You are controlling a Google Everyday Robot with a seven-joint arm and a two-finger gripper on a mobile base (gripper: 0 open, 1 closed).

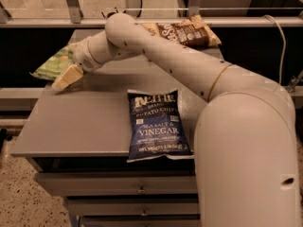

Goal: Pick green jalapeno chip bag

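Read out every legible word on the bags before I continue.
"BRAND POTATO CHIPS": dark blue crinkly chip bag.
"SEA SALT & VINEGAR": same bag.
Brown-and-cream chip bag: print blurred.
Light-green jalapeno chip bag: unreadable; the gripper is at its near edge.

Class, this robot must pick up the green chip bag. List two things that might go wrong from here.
1. The green jalapeno chip bag overhangs the left edge of the table; the gripper, right beside it, may nudge it off.
2. The blue bag pokes over the front edge near the robot's body and may get knocked down.
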